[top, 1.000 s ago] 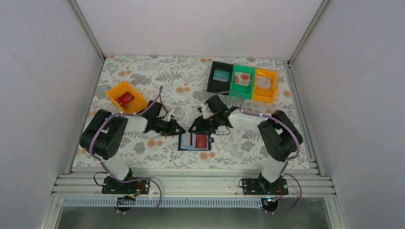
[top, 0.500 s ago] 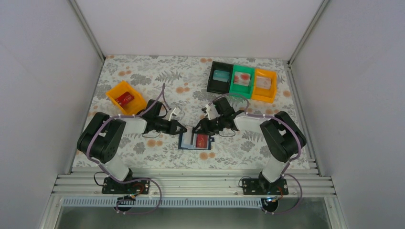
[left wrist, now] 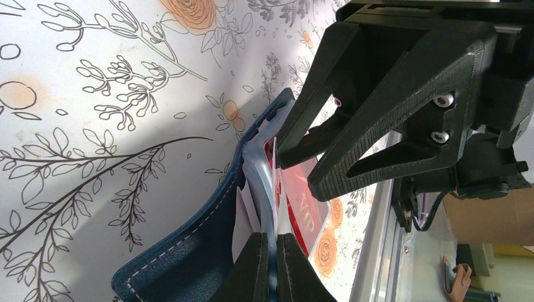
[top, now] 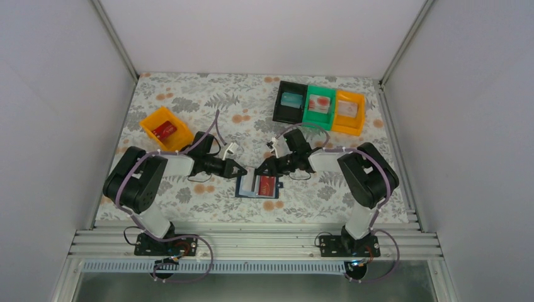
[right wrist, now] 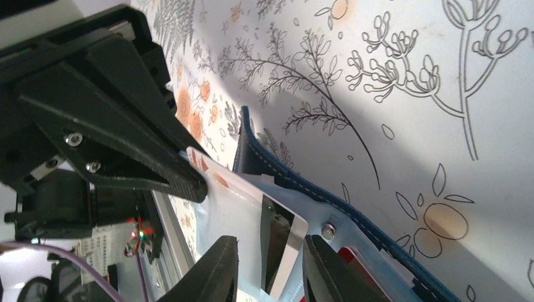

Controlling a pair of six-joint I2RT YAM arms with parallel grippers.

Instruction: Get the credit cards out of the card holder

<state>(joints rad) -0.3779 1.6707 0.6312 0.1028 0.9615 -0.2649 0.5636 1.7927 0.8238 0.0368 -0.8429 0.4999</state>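
The navy card holder lies open on the flowered table near its front edge, between the two arms. A red card shows in its lighter blue inside. The left gripper is closed tight on the pale blue inner flap at the holder's left side. The right gripper faces it from the other side. Its jaws are partly open and straddle the end of a striped card that sticks out of a slot. One finger looks to touch the card and the other stands just off it, so it is not gripped yet. At the far left an orange bin holds a second red card. At the far right a row of three bins, black, green and orange, stands side by side.
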